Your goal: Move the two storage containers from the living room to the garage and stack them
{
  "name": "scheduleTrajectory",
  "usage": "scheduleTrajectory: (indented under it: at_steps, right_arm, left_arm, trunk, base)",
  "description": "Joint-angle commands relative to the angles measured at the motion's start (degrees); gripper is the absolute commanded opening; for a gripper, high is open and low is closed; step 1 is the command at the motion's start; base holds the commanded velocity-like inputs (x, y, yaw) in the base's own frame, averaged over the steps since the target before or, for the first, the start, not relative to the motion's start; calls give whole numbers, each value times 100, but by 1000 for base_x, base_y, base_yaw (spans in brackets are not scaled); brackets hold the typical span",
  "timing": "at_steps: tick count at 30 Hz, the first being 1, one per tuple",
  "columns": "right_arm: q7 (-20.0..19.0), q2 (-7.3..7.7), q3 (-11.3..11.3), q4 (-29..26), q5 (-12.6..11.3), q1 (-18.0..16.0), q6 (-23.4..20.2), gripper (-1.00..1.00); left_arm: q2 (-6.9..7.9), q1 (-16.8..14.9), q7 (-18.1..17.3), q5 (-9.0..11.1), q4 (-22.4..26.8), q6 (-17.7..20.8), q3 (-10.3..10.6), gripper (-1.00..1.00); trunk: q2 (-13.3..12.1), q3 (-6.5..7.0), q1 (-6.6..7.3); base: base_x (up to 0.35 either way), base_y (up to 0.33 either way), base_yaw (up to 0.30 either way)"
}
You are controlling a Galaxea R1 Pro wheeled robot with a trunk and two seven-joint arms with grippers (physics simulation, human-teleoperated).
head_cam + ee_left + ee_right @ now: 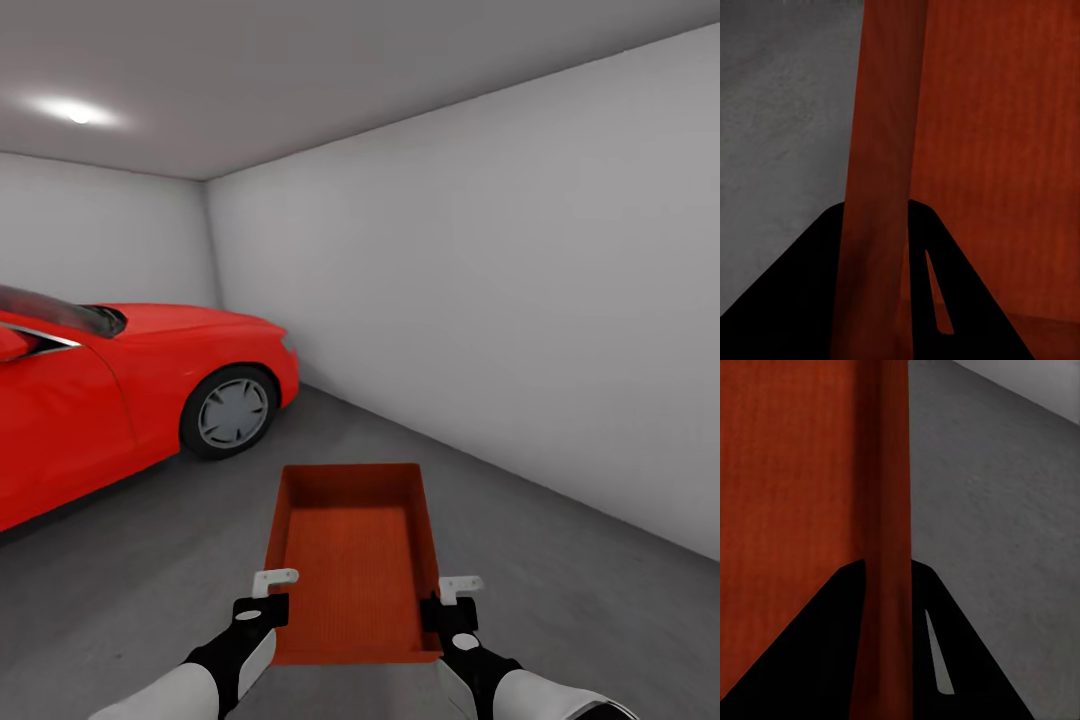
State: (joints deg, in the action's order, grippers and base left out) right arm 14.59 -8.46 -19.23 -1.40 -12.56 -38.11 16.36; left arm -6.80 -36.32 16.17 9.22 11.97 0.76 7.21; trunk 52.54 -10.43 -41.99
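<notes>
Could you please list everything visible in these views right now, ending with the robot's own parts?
Orange-red rectangular open-top storage container: one, empty, held between both hands above the floor.
Red car: one, at left, front wheel showing.
Dark grey concrete floor: one, underneath everything.
Pale grey walls: two, ahead and at right.
Ceiling light: one, white, upper left.
Left hand: one, black and white, closed over the container's left wall.
Right hand: one, black and white, closed over the right wall.

Dark grey concrete floor (rough, matte) carries a red car standing on its left side.
</notes>
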Motion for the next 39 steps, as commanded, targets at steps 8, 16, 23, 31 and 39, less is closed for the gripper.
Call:
scheduleTrajectory:
  at_steps: [8, 16, 23, 31, 39]
  right_arm:
    - [-12, 28, 341, -9, -1, -3, 17, -100]
    - [-11, 20, 341, -9, -1, -3, 17, -100]
    - [-12, 21, 341, -9, -1, -3, 17, -100]
    - [-12, 26, 341, -9, -1, -3, 17, -100]
    - [-16, 28, 341, -9, -1, -3, 17, -100]
  left_arm:
    - [390, -7, 27, 361, 16, 12, -185, -100]
    - [390, -7, 27, 361, 17, 12, -185, -100]
    - [390, -7, 27, 361, 16, 12, -185, -100]
    - [390, -7, 27, 361, 16, 12, -185, -100]
    - [390, -7, 27, 361, 16, 12, -185, -100]
  trunk:
    - [6, -8, -4]
    - [6, -8, -4]
    - [6, -8, -4]
    - [6, -8, -4]
    - [6, -8, -4]
  base:
    - [322, 158, -39]
    - [322, 158, -252]
    - [322, 158, -286]
    - [322, 164, -288]
    - [322, 175, -288]
